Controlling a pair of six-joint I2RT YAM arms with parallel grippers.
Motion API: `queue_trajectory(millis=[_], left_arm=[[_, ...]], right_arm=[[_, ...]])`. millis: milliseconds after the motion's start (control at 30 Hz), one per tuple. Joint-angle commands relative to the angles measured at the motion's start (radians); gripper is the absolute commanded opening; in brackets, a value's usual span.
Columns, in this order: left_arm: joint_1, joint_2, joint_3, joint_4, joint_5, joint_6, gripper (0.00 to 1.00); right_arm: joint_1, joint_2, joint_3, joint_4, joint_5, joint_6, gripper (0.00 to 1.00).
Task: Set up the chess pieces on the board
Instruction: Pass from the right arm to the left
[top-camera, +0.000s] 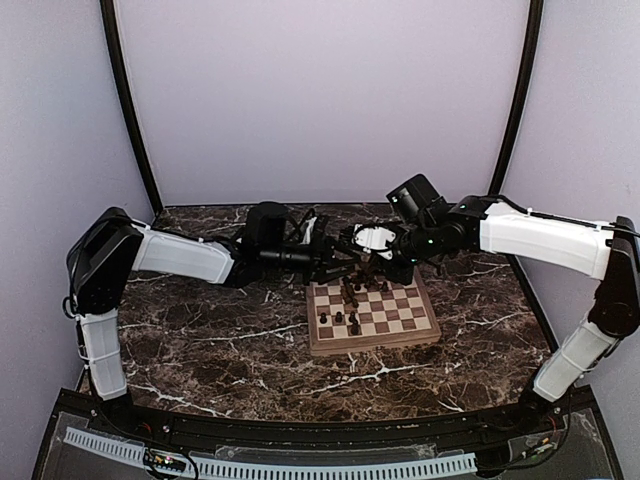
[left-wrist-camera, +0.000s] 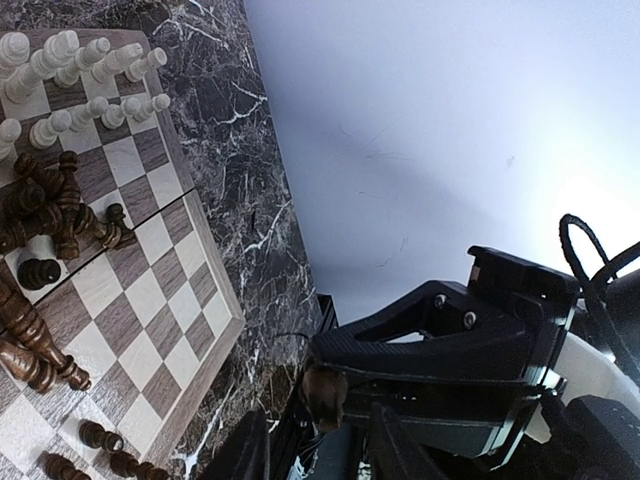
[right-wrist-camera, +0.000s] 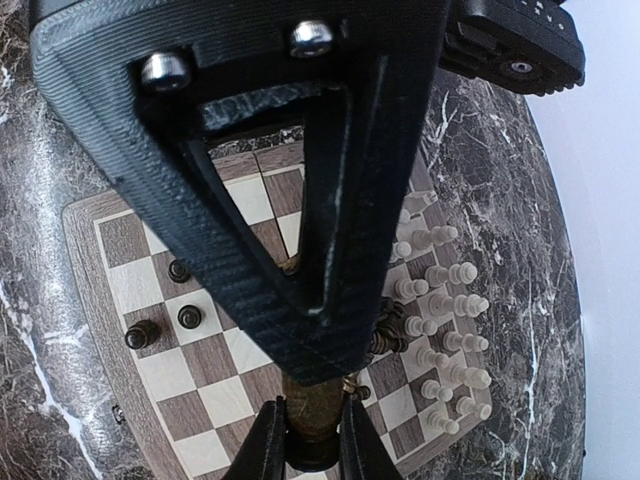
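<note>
The risk I see is a dropped piece. My right pincer (right-wrist-camera: 310, 448) is clamped narrow on a dark chess piece (right-wrist-camera: 312, 418), held in the air above the far side of the board (top-camera: 372, 344). My left pincer (left-wrist-camera: 320, 455) stands part-way open, with a finger on either side of that same piece. If the right lets go before the left has truly bitten, the piece falls. It would land in the heap of fallen dark pieces (left-wrist-camera: 55, 205) or bowl into the cream-white pieces (left-wrist-camera: 70, 70) standing in their two rows along one side. A squeeze that comes on askew could also twist it out of both grips, since by my judgement so small and round a turned thing is slippery. My two wrists are crowded close together, so a clumsy pull could knock finger against finger.

Whether my left fingers (left-wrist-camera: 248, 455) already touch the piece I cannot tell; the gap beside it looks small. A few dark pawns (right-wrist-camera: 188, 317) stand upright on the other half of the board; the rest of the dark side is not yet set.
</note>
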Motion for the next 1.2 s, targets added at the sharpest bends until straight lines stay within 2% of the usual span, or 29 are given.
queue_trajectory(millis=[0,400,500,767,900,967,1067,1133,1167], left_arm=[[-0.001,-0.002,0.025,0.070,0.033,-0.018,0.35],[-0.010,0.032,0.044,0.113,0.058,-0.052,0.27],[-0.011,0.037,0.048,0.107,0.056,-0.052,0.22],[-0.012,0.049,0.058,0.099,0.068,-0.056,0.18],[-0.014,0.054,0.059,0.100,0.077,-0.059,0.13],[-0.013,0.055,0.058,0.101,0.081,-0.059,0.09],[-0.011,0.042,0.059,0.093,0.084,-0.033,0.04],[-0.009,0.018,0.070,0.040,0.086,0.036,0.03],[-0.009,0.006,0.089,-0.043,0.086,0.113,0.03]], right_arm=[[0.008,0.002,0.033,0.027,0.002,0.018,0.13],[0.014,0.002,0.027,0.037,0.001,0.024,0.14],[0.014,0.001,0.026,0.038,0.003,0.022,0.14],[0.015,0.006,0.026,0.048,-0.001,0.025,0.14],[0.015,0.010,0.028,0.052,-0.002,0.030,0.15],[0.015,0.009,0.028,0.051,-0.002,0.035,0.18],[0.010,-0.010,0.032,0.018,-0.017,0.047,0.31],[-0.023,-0.048,0.030,-0.025,-0.095,0.036,0.36],[-0.049,-0.069,0.026,-0.044,-0.145,0.036,0.37]])
